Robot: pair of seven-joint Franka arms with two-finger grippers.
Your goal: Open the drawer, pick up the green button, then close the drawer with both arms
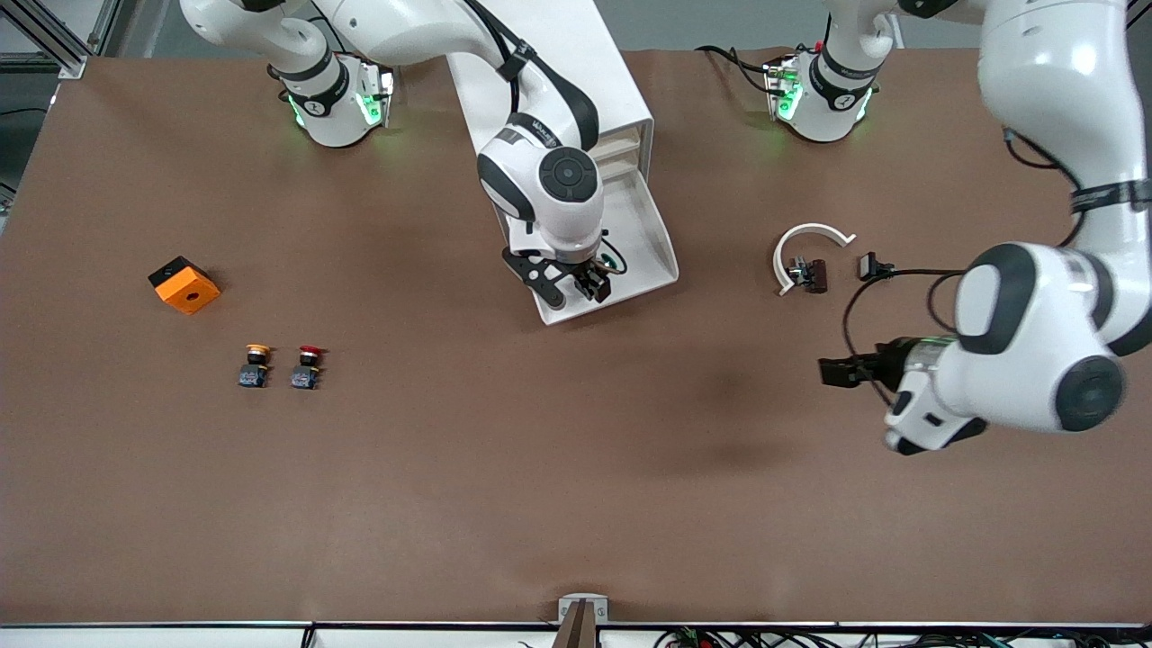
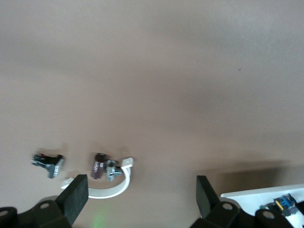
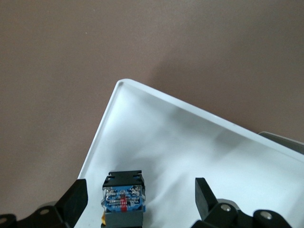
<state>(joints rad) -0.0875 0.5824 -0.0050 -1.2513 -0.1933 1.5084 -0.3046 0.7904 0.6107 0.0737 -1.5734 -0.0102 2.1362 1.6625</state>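
Brown table [image 1: 576, 504], matte surface. White cabinet [image 1: 576, 81] stands at the mid robot-side edge. Toward the right arm's end: orange block [image 1: 184, 284], yellow-capped button [image 1: 255, 364], red-capped button [image 1: 307, 366], the two buttons side by side. Toward the left arm's end: white curved clip [image 1: 805, 247], small dark connector [image 1: 874, 265].

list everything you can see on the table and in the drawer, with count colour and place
cabinet: 1, white, between the two arm bases
drawer: 1, white, pulled open from the cabinet toward the front camera
button: 1, blue-black body, in the drawer between the right claw's fingers
yellow-capped button: 1, toward the right arm's end, beside the red one
red-capped button: 1, beside the yellow one
orange block: 1, farther from the front camera than those two buttons
white curved clip: 1, toward the left arm's end
small dark parts: 2, by the clip
right claw: open, over the drawer
left claw: open, over bare table
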